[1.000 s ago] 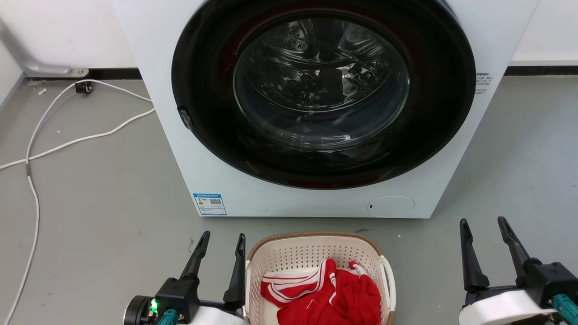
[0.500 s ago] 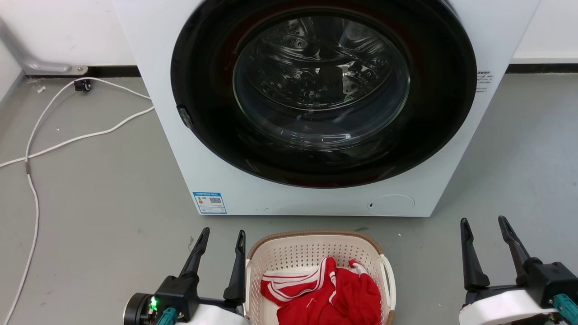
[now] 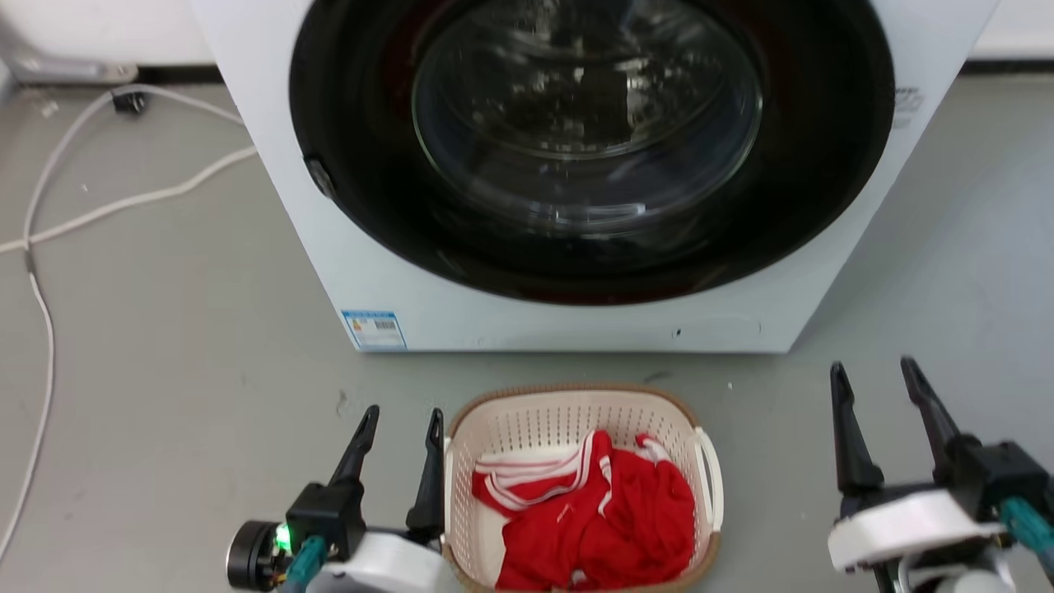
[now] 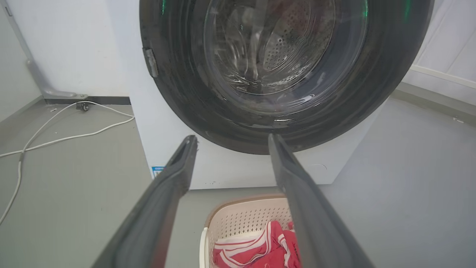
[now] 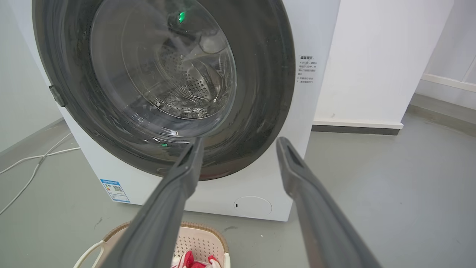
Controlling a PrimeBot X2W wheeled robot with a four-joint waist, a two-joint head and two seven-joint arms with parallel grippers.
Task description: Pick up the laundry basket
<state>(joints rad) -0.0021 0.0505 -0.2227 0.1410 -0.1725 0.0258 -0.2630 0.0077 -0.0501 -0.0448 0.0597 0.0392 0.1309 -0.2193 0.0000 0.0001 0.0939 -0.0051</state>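
Laundry basket (image 3: 535,422), washer sticker (image 3: 375,329) unreadable, left gripper (image 3: 403,412), right gripper (image 3: 873,364) both spread, empty.

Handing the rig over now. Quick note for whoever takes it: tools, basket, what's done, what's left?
Left tool: open, empty, close beside the laundry basket at its left handle; contact unclear.
Right tool: open, empty, well off the basket's right side.
Basket: on the floor before the washing machine, red garment inside.
Done: nothing gripped or lifted.
Left: probably bring the right tool to the right handle, grip, lift.
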